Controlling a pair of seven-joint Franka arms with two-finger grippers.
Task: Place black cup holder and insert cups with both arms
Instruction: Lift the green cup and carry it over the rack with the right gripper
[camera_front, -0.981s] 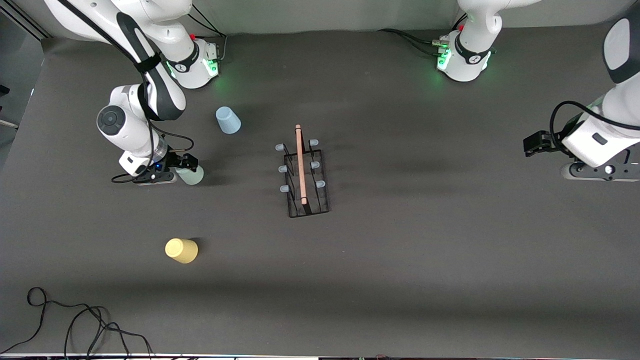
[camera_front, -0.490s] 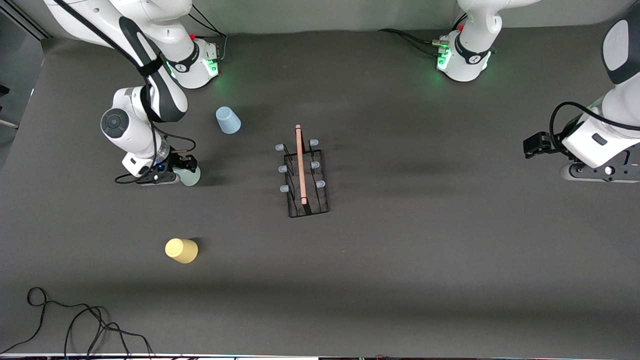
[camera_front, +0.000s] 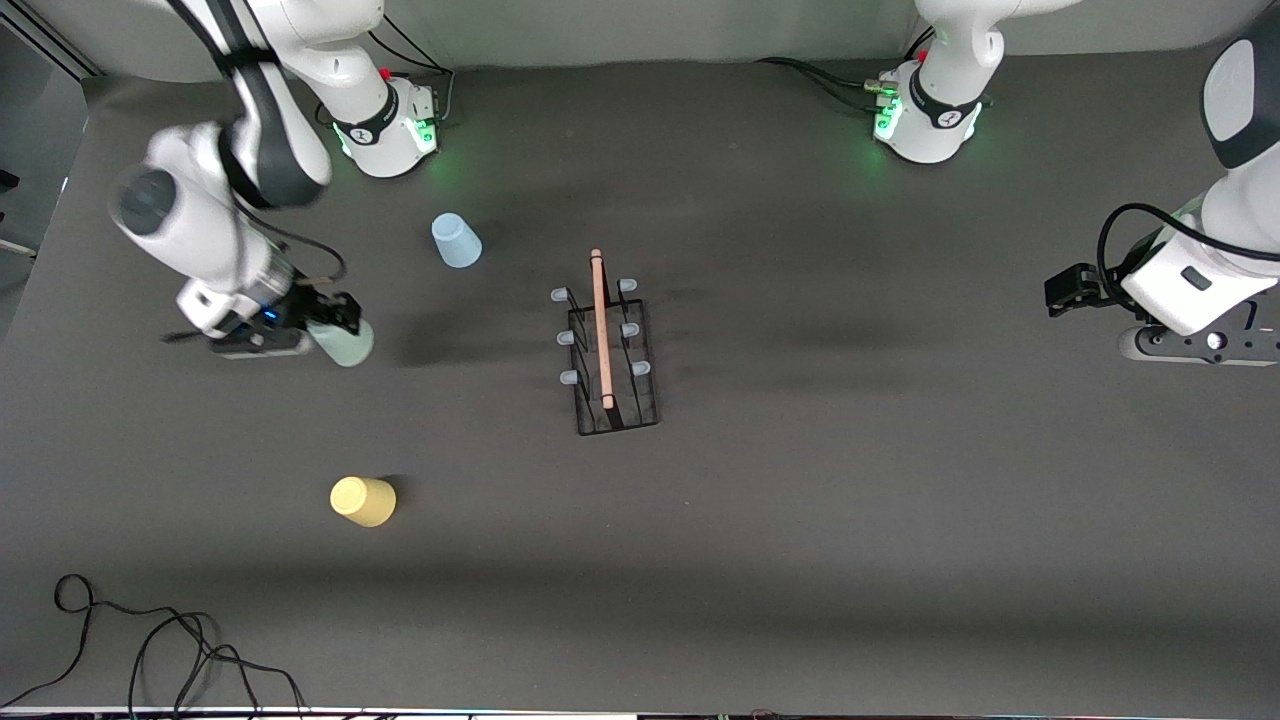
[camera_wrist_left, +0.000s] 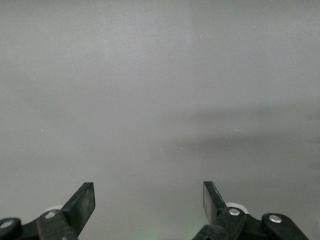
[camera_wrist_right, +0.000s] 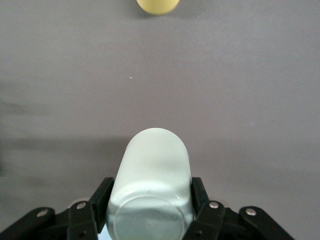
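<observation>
The black cup holder (camera_front: 608, 362) stands at the table's middle, its wooden handle on top. My right gripper (camera_front: 335, 322) is shut on the mint green cup (camera_front: 344, 342) and holds it above the table toward the right arm's end; in the right wrist view the cup (camera_wrist_right: 152, 185) sits between the fingers (camera_wrist_right: 100, 197). The light blue cup (camera_front: 455, 241) stands upside down near the right arm's base. The yellow cup (camera_front: 363, 500) stands nearer the front camera; it also shows in the right wrist view (camera_wrist_right: 157, 6). My left gripper (camera_wrist_left: 148, 200) is open and empty, waiting at the left arm's end.
A black cable (camera_front: 150, 640) lies coiled near the table's front edge at the right arm's end. The grey table (camera_front: 850, 500) spreads around the holder.
My right gripper has lifted the mint green cup off the table and moved it toward the right arm's end. The left arm has not moved.
</observation>
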